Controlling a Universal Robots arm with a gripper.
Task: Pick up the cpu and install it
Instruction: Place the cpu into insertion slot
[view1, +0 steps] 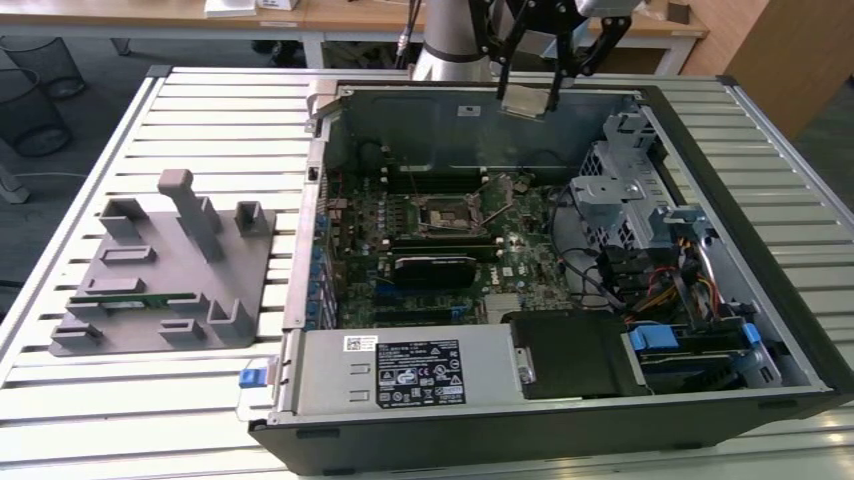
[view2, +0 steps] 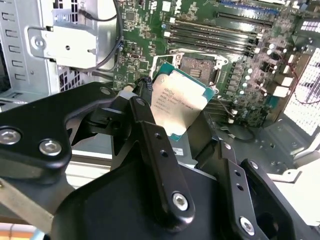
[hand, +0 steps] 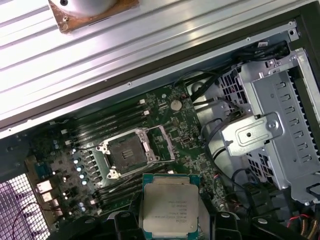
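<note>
In the exterior view, the gripper (view1: 531, 90) hung above the far wall of the open case (view1: 787, 330), its fingers pinching the cpu (view1: 529, 104) by two opposite edges. The cpu was held clear of everything, tilted, higher and farther than the empty socket (view1: 447, 212) on the board (view1: 527, 225). The case lay on a slatted table (view1: 200, 110). On the exterior view's left, well apart from the case, sat a grey fixture (view1: 174, 250) with a green memory stick (view1: 127, 298) in it.

In the second wrist view, black fingers (view2: 152, 145) clamped the cpu (view2: 179, 102), its silver top facing the camera. The socket (view2: 199, 67) lay open on the board beyond it, apart from the chip.

In the first wrist view, the cpu (hand: 170, 205) sat between the fingers of the gripper (hand: 170, 222), silver face showing. The socket (hand: 125, 156) lay bare with its frame lifted, near the chip but not touching it, and a metal drive cage (hand: 272, 130) stood beside the board
</note>
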